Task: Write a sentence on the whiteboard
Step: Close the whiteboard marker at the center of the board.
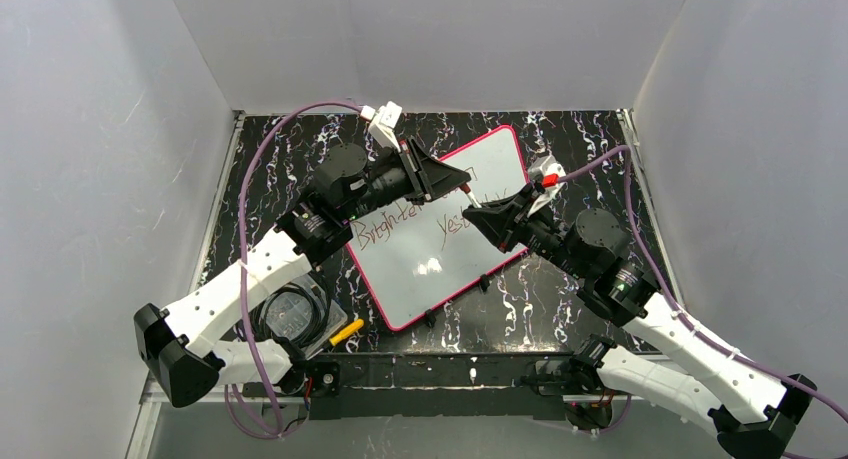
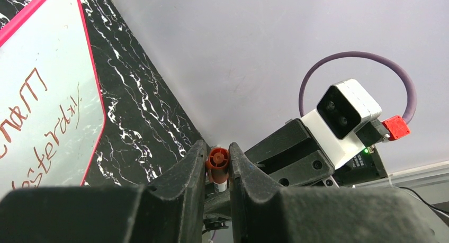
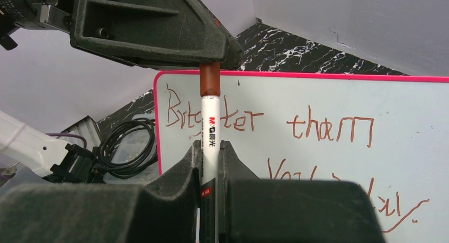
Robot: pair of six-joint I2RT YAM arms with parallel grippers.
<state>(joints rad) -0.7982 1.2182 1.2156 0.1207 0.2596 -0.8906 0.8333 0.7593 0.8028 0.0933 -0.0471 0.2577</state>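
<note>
The whiteboard (image 1: 430,264) lies flat and turned at an angle on the black marbled table (image 1: 560,159). It has a glossy white face, a thin pink-red frame and rounded corners. The sentence (image 3: 331,131) runs across the board in thin reddish-brown handwriting. "Brighter than" is on the upper line and "Yesterday" below it, and that second line trails off into a loose scrawl at its end. Above the board's middle, over the lettering, both arms meet on one marker (image 3: 210,124). The marker has a white barrel with a printed label and a reddish-brown cap (image 3: 209,80). The right gripper (image 3: 210,147) is clenched on the barrel, which stands between its two black fingers. The left gripper (image 2: 217,154) pinches the cap from the opposite end, its jaws tight against both sides. The cap sits on the marker, which hides part of the word "Brighter" in the right wrist view. Off the board's near left corner a coil of black cable (image 1: 290,314) rests in a clear tray. A small yellow object (image 1: 347,331) lies just beside the coil, near the board's lower edge.
</note>
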